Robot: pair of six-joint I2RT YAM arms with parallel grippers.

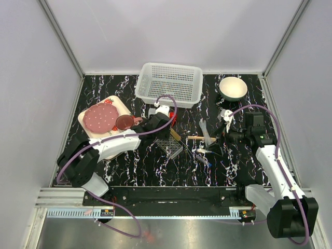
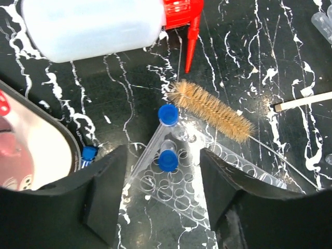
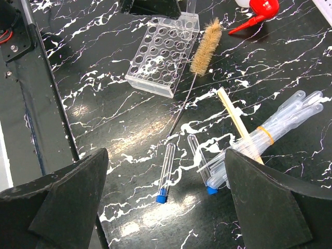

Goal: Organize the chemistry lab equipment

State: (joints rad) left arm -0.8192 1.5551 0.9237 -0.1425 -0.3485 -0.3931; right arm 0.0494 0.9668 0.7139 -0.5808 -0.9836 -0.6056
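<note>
From above, the rack (image 1: 171, 147) stands on the table between my two arms. My left gripper (image 2: 165, 205), spread wide, hangs over it. Two blue-capped tubes (image 2: 168, 161) rest there, and a third tube (image 2: 89, 153) lies beside the tray (image 2: 36, 150). My right gripper (image 3: 166, 218), also spread, holds nothing. More loose tubes (image 3: 167, 168), pipettes (image 3: 282, 120) and a stick (image 3: 234, 115) lie below it, so I judge most work remains.

The left arm (image 1: 111, 145) stretches toward the table middle, and the left gripper (image 2: 163, 207) has its jaws wide apart. The right gripper (image 3: 166, 207) is also spread wide.
</note>
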